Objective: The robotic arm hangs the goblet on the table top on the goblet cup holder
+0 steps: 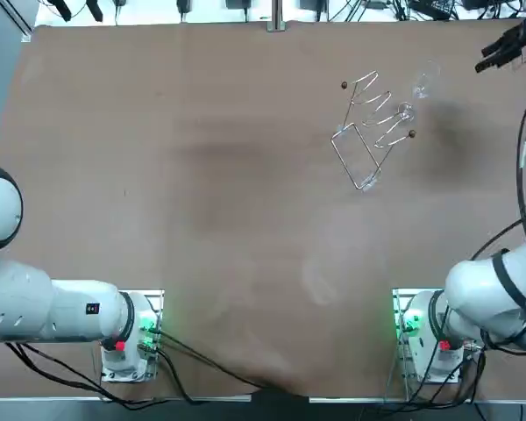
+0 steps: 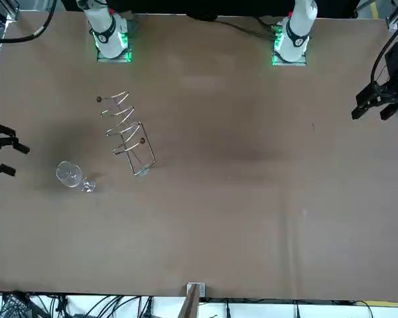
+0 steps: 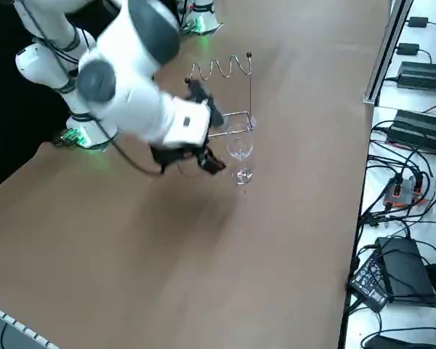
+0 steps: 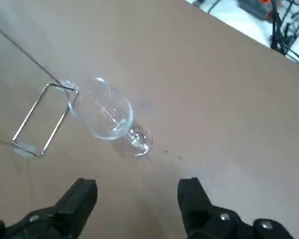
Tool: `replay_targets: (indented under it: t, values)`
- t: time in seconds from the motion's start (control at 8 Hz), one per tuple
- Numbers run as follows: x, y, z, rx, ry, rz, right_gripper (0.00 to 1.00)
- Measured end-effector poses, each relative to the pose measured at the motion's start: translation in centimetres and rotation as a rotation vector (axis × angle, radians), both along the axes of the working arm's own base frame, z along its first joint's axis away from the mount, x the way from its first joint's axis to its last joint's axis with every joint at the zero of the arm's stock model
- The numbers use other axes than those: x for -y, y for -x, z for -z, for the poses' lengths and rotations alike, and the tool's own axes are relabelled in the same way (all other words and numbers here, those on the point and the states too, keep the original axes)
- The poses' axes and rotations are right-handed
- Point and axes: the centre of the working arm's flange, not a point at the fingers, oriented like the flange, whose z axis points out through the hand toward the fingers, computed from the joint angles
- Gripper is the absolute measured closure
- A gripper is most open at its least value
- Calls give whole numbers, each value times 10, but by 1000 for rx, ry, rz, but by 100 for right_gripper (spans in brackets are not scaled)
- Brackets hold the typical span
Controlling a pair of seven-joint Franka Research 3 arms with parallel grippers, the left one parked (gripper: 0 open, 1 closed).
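A clear goblet [image 1: 423, 81] [image 2: 71, 175] [image 3: 240, 151] [image 4: 112, 117] stands upright on the brown table, just beside the far end of the wire goblet holder [image 1: 373, 132] [image 2: 127, 131] [image 3: 229, 73] [image 4: 37, 122]. My right gripper [image 1: 491, 54] [image 2: 14, 160] [image 3: 216, 143] [image 4: 137, 199] hovers above the table on the goblet's outer side, away from the holder. It is open and holds nothing. In the wrist view the goblet's foot lies a little ahead of the gap between the two black fingers [image 4: 82, 196].
The holder has a wavy hanging rail with small dark ball ends [image 1: 344, 85] and a rectangular wire base [image 1: 358, 158]. Cables and power bricks [image 3: 414, 73] lie beyond the table's right edge [image 3: 363, 182]. The arm bases [image 1: 425, 338] sit at the near edge.
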Motion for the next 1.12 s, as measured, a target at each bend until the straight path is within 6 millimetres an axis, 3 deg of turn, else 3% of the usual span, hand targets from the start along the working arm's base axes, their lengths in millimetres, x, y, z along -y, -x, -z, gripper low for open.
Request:
replay_targets:
  t: [0.25,0.75,0.88,1.12]
  values:
    - [7,5,56,108,-117,-139,3]
    - [-5,17,181,358,-377,-271,6]
    - [-11,18,207,403,-405,-289,6]
    - [-20,11,236,479,-441,-333,6]
